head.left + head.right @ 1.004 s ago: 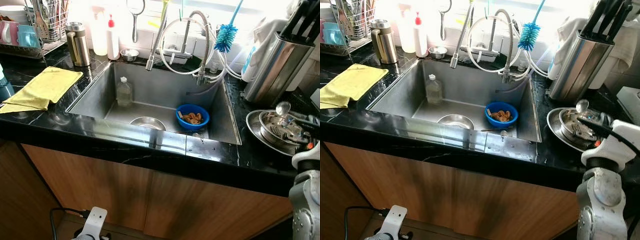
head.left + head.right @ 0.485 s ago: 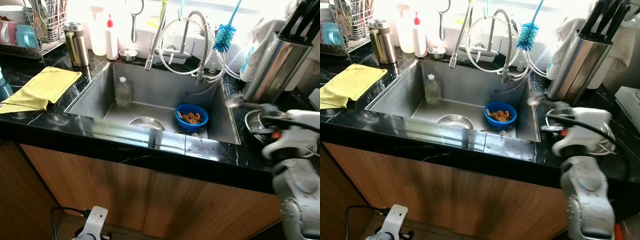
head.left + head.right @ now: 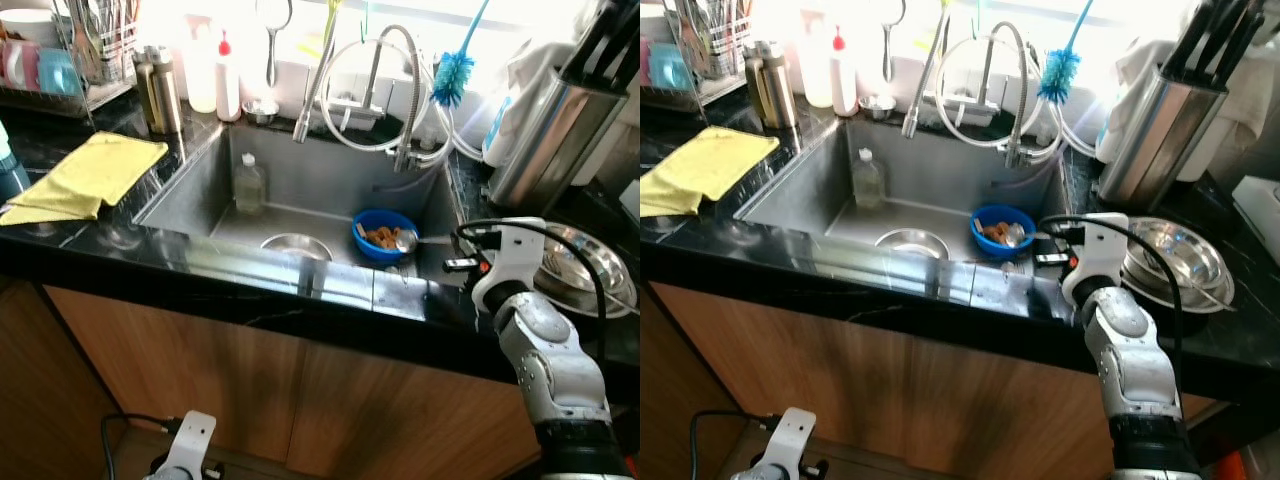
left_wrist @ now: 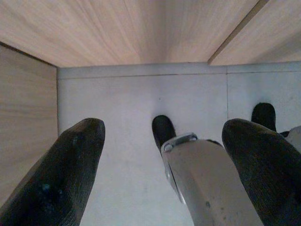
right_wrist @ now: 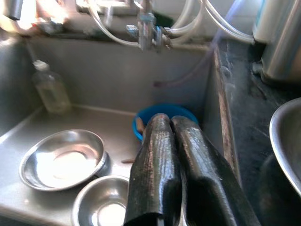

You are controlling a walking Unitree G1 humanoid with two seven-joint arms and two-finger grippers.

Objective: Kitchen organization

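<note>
The right tool (image 5: pixel 171 141), fingers pressed together on a ladle's (image 3: pixel 408 240) handle, reaches over the sink (image 3: pixel 300 190). The ladle's bowl rests just ahead in the blue bowl (image 3: pixel 383 232). 2 steel bowls (image 5: pixel 61 157) lie beside it, a bottle (image 3: pixel 248 183) farther. The left tool (image 4: pixel 160 155) hangs spread apart, holding nothing.

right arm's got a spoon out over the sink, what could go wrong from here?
1. The right pincer pinches the spoon by its thin handle; it could slip or swivel free.
2. The spoon's bowl hangs at the blue bowl holding food scraps; a bump might tip it.
3. The arm's cable loops near the steel bowls and could snag.
</note>
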